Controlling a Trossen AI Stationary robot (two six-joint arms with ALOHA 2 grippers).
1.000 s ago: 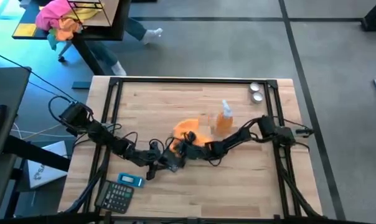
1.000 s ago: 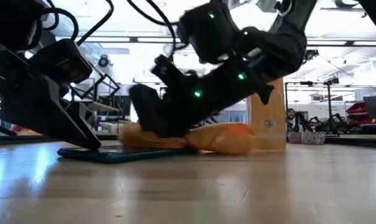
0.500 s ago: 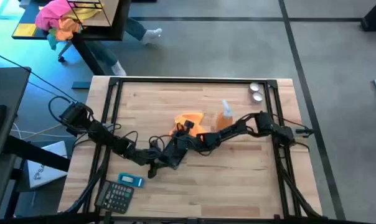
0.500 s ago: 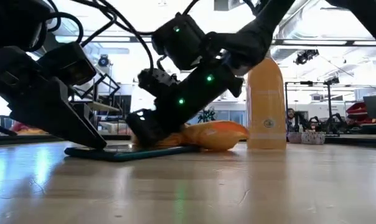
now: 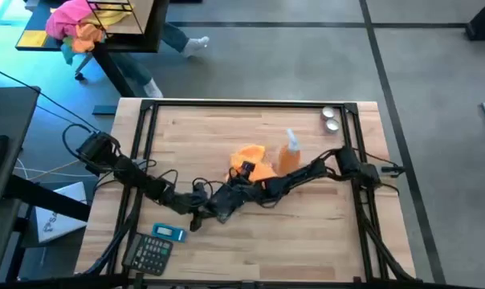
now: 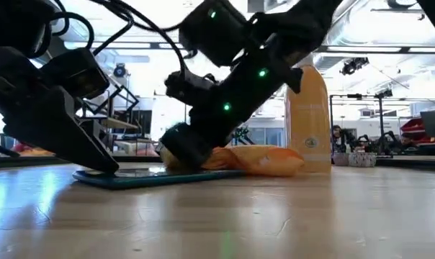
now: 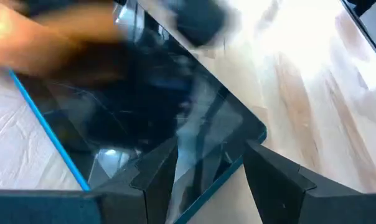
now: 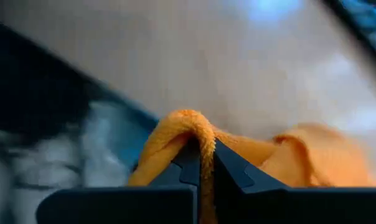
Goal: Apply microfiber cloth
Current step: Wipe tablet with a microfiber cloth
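Your right gripper [image 8: 200,163] is pinched on a fold of the microfiber cloth [image 6: 257,159], pressing it onto the phone [image 7: 132,118] so the fabric bears on the glass. The rest of the cloth trails toward the orange spray bottle [image 5: 289,154]. Your left gripper [image 7: 203,171], fingers parted, pins the phone's edge to steady it.

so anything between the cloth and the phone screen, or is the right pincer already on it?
Nothing visible in the way. The right pincer is shut on the microfiber cloth, pressing it onto the phone. The left pincer is at the phone's other end. The spray bottle stands behind the cloth, off the phone.
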